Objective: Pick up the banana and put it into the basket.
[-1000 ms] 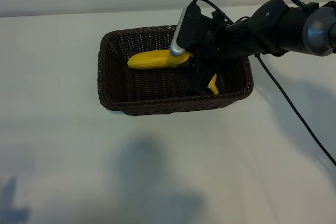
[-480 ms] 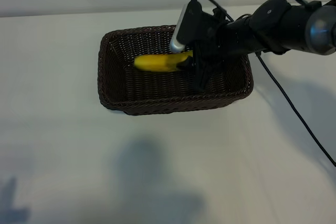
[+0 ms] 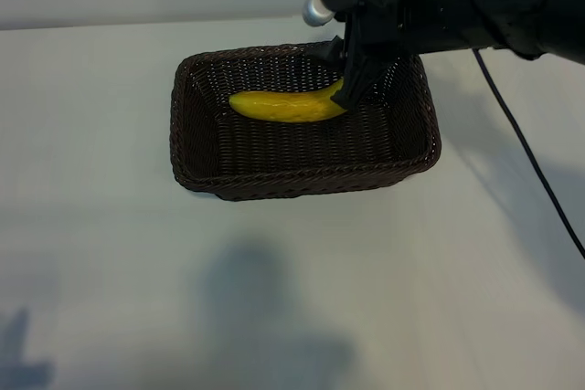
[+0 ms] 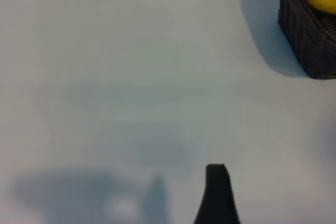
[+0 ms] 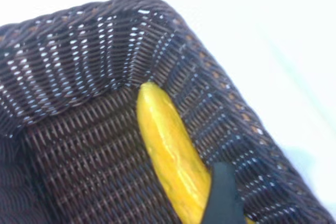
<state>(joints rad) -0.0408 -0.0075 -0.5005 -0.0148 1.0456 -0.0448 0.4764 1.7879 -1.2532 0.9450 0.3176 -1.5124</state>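
Black, my right gripper [image 3: 352, 89] hangs with jaws released over the stem end of the one banana [image 3: 285, 105]. It lies lengthwise on the floor of the single basket [image 3: 302, 184], upper centre of frame.

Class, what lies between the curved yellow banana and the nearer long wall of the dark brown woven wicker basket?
Only bare woven floor, in the exterior view: nothing else sits between the curved yellow banana and the near wall of the dark brown woven wicker basket.
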